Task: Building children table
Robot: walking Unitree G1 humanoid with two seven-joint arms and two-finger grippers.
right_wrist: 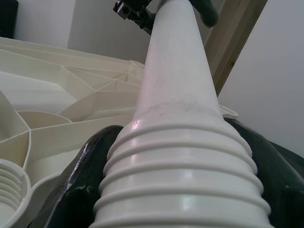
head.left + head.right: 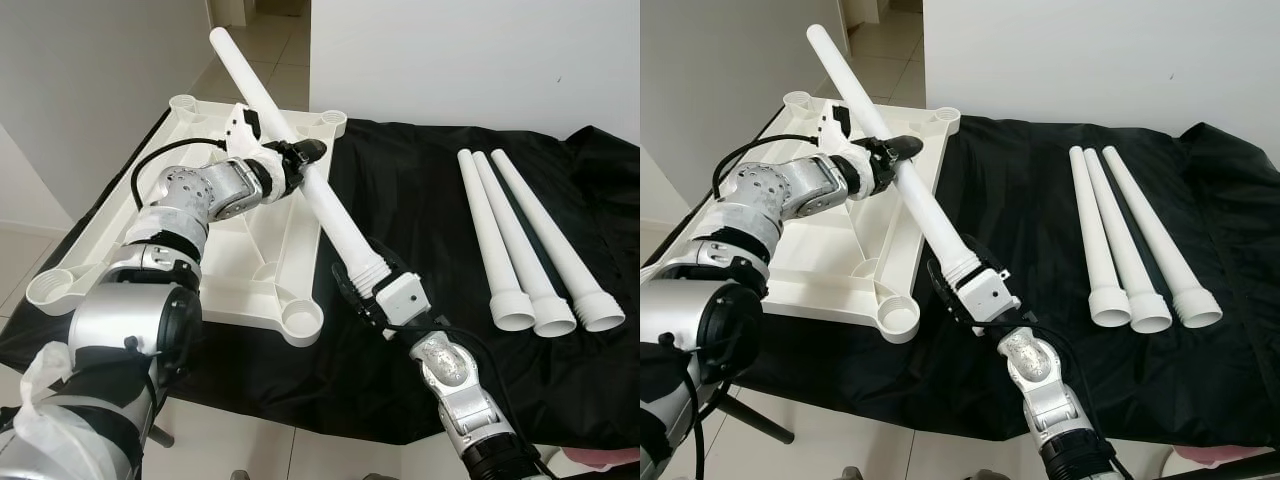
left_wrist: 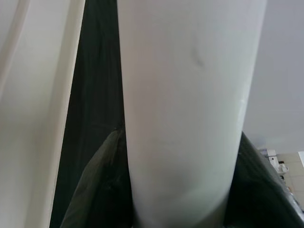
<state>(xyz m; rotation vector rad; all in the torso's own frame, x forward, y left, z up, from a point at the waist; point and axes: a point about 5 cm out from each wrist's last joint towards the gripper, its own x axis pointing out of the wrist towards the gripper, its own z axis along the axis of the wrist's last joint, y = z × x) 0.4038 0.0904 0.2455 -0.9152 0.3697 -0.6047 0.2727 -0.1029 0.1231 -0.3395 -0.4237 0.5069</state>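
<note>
Table leg, a long white tapered tube, is held in the air by both grippers, slanting from its threaded end low and near the robot up to its narrow tip over the far edge of the tabletop. The right gripper is clamped around the ribbed, threaded collar at the low end, where the right wrist view shows black fingers hugging the ridges; holding there likely gives it control to twist the thread. The left gripper is closed on the smooth shaft further up, probably to steady the length and aim it. Just beside the right gripper, toward the left arm, lies the white tabletop, turned underside up on a black cloth, with its ribs showing. Its nearest corner socket sits close below the threaded end, so this looks like the approach to screwing in the first leg. Three spare legs lie side by side on the cloth beyond the right gripper's other side, close together.
</note>
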